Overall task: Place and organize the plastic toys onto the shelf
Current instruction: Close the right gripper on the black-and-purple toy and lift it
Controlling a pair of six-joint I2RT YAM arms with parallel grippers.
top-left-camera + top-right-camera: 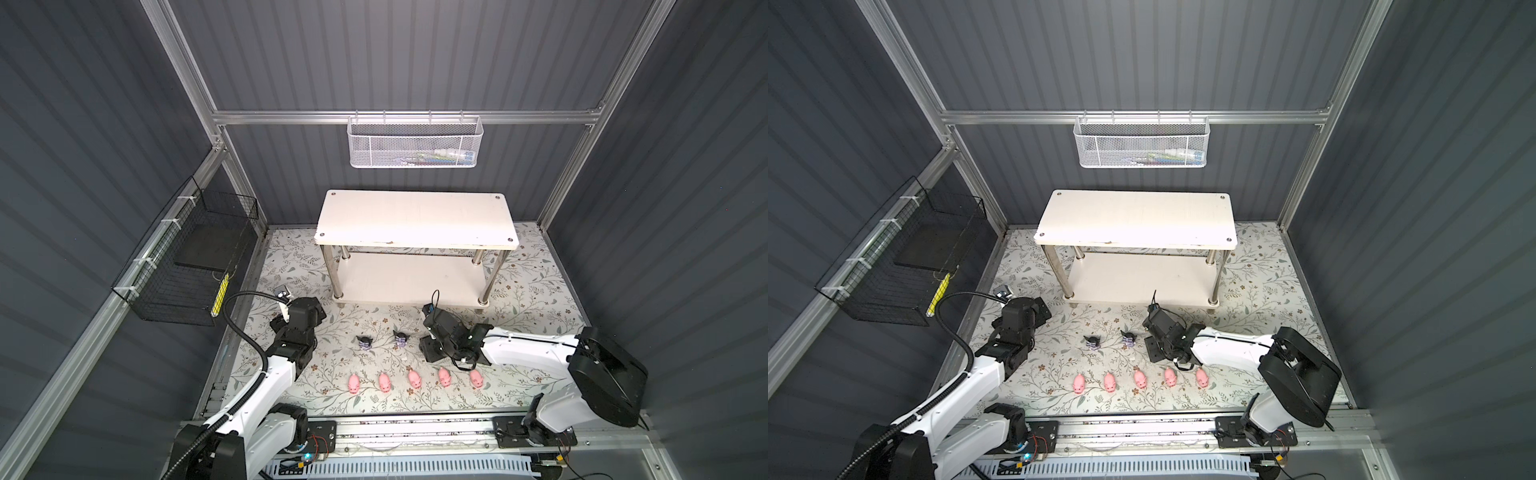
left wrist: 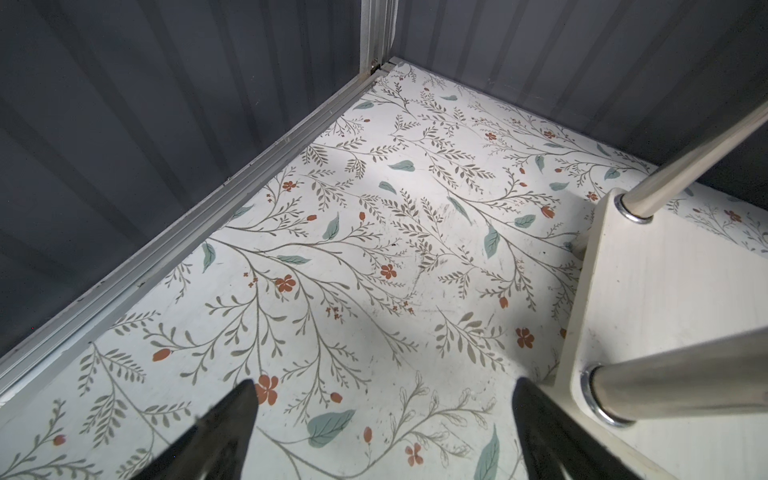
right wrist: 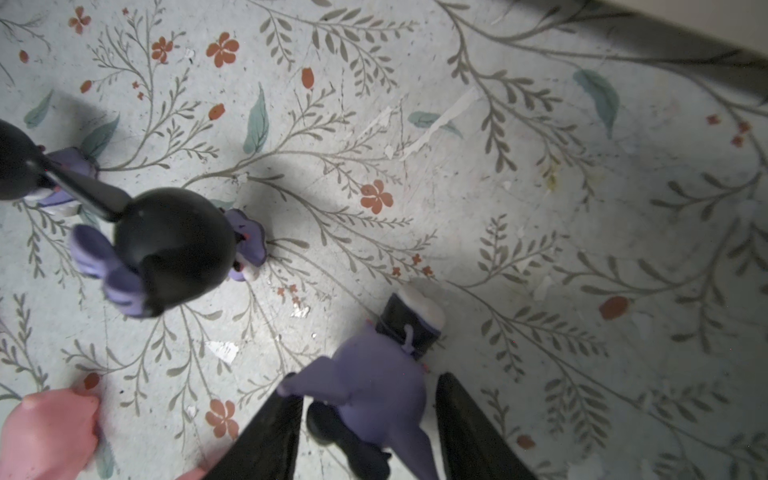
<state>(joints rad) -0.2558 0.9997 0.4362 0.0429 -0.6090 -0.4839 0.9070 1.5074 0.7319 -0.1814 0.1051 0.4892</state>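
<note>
Between the fingers of the right gripper (image 3: 365, 376) a small purple-and-black plastic figure with pointed ears (image 3: 374, 407) is seen on the floral-patterned mat (image 3: 540, 187). The jaws are drawn part-way in around it. One finger (image 3: 266, 432) is laid against an ear, while a thin strip seems to be left between the other finger and the body, so a firm clamp cannot be confirmed.

Just beyond the fingertips, toward the left arm, a second purple figure with a round black head (image 3: 174, 249) is placed. A third purple figure (image 3: 25, 166) stands past it and is partly cut off by the frame. Both are seen beside the right gripper in a top view (image 1: 400, 339) (image 1: 365, 343).

Nearer the arm bases than the jaws, a row of five pink plastic pigs (image 1: 414, 379) is laid out on the mat. On the far side of the jaws stands the white two-tier shelf with shiny metal legs (image 1: 415, 220), with open mat between.

The jaws of the left gripper (image 2: 384, 382) are held wide apart over bare mat. A corner of the shelf's lower board (image 2: 665, 311) lies just beside one finger.

A white mesh basket (image 1: 415, 143) and a black wire basket (image 1: 187, 266) are hung on the walls, well apart from both jaws.
</note>
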